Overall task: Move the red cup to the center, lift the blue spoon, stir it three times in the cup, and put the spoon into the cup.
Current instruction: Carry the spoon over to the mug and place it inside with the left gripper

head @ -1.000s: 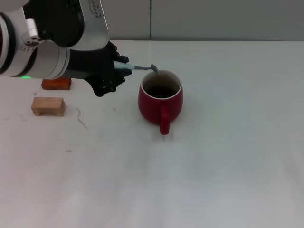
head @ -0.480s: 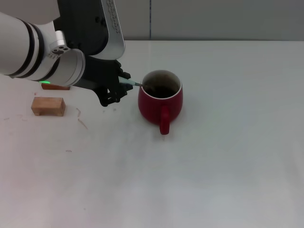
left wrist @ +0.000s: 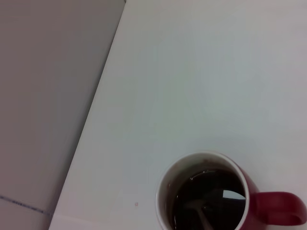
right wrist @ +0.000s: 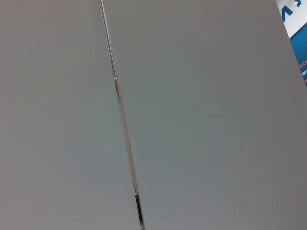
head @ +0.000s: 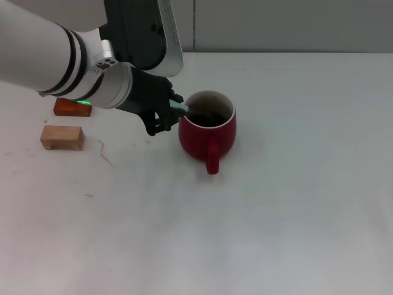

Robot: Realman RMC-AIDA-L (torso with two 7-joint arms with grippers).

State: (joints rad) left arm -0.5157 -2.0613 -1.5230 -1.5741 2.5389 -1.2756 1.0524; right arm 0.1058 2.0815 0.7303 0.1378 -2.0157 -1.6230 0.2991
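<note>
Head view: blue spoon (head: 182, 108) btwn left fingers (head: 164, 117)

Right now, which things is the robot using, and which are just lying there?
Using:
- red cup, in the middle of the table
- blue spoon, bowl end down inside the cup
- left claw, holding the spoon handle beside the cup

Just lying there:
- pale wooden block
- orange block
</note>
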